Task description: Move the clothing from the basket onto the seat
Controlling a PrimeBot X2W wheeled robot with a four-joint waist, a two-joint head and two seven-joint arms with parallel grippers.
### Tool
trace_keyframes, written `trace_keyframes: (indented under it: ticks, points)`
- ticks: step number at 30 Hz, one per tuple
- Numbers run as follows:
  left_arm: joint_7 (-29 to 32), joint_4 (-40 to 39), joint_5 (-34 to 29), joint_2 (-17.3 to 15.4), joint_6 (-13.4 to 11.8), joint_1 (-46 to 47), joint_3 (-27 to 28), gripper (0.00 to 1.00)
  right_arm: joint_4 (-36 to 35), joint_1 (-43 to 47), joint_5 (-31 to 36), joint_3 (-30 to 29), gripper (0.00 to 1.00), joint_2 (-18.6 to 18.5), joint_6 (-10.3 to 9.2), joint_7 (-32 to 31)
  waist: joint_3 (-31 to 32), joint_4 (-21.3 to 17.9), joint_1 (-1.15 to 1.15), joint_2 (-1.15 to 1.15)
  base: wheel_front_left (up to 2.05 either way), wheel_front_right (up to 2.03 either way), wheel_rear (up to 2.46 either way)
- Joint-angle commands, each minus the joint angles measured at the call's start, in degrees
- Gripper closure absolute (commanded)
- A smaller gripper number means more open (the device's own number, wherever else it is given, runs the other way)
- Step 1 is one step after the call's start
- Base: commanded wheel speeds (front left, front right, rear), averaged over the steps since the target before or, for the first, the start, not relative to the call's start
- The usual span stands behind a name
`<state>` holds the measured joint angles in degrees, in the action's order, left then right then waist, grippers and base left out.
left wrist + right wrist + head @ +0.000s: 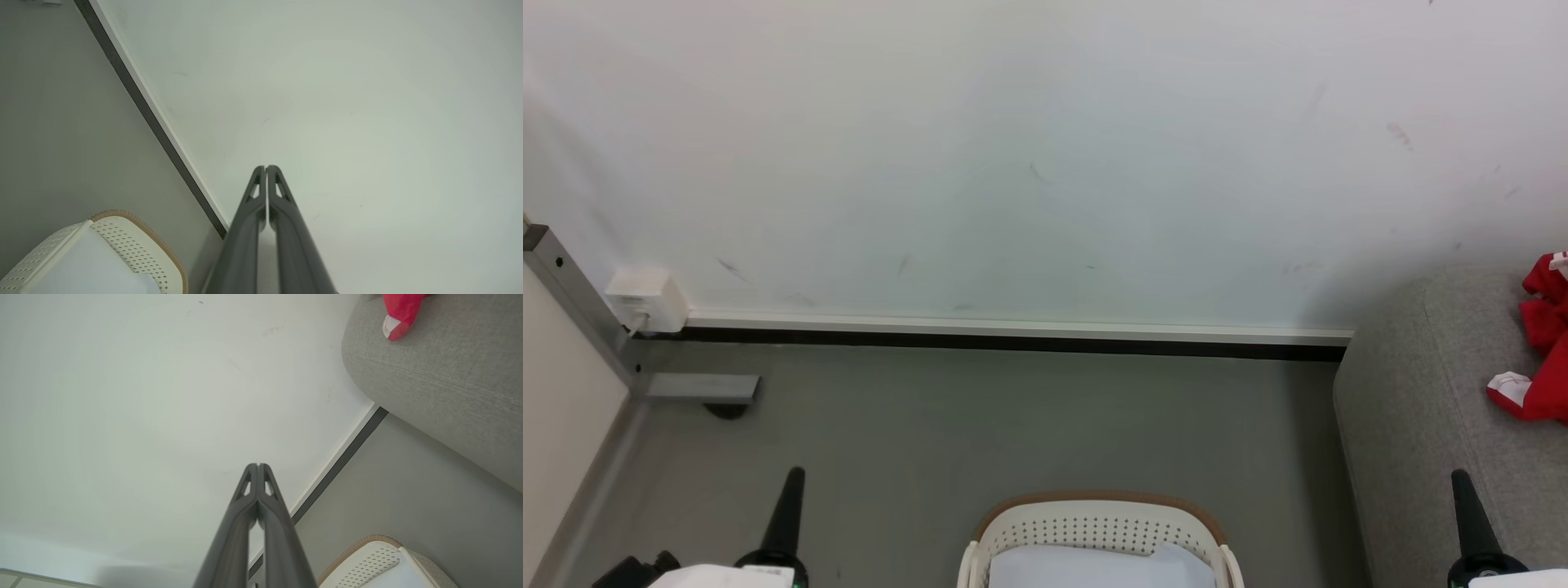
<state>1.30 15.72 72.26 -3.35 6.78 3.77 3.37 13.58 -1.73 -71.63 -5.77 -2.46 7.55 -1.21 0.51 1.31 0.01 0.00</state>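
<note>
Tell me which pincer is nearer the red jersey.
Right. The right pincer sits just short of the jersey; the left pincer lies to the left of the basket.

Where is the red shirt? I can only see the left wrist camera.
Observer: The red jersey lies on the grey sofa, at the head view's right edge.
Operator: Is my other claw holding anything?
Observer: No. The right claw is shut on nothing, pointing at the wall.
Operator: Where's the sofa from the basket?
Observer: To the right of the basket, with bare floor between them.
</note>
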Motion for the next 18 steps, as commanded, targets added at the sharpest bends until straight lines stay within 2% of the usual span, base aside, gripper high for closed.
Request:
trace_keyframes:
  ticks: [1,18]
  points:
    - [0.3,-0.6,1.3,-0.1,0.3,1.2,0.4,1.0,-0.2,-1.2,-1.3,-0.2,1.0,-0.6,-0.07,-0.4,0.0,0.0,0.0,0.0,0.0,0.0,0.0]
    - [2.5,-1.1,9.5,0.1,0.5,1.8,1.7,1.0,0.1,-2.8,-9.8,-0.5,1.0,-0.6,-0.1,-2.6,-0.3,-0.5,-0.01,0.0,0.0,0.0,0.0]
